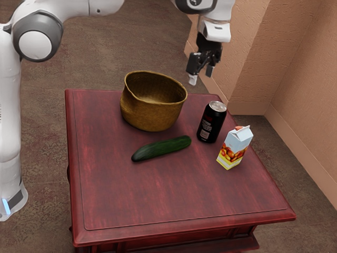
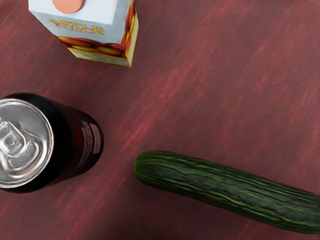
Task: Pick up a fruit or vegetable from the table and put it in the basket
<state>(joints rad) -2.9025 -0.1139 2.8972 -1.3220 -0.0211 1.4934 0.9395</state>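
Fingers (image 1: 201,75) apart and empty, upper right of the exterior frame; cucumber (image 1: 161,148) lying mid-frame on the table (image 1: 174,197). My worry: a low sweep in could clip the can (image 1: 212,122), and an off-centre pinch could roll that rounded body. Exterior view gives me the basket (image 1: 151,117), upper centre; wrist view gives ridged skin and the carton's (image 2: 92,30) apple juice lettering
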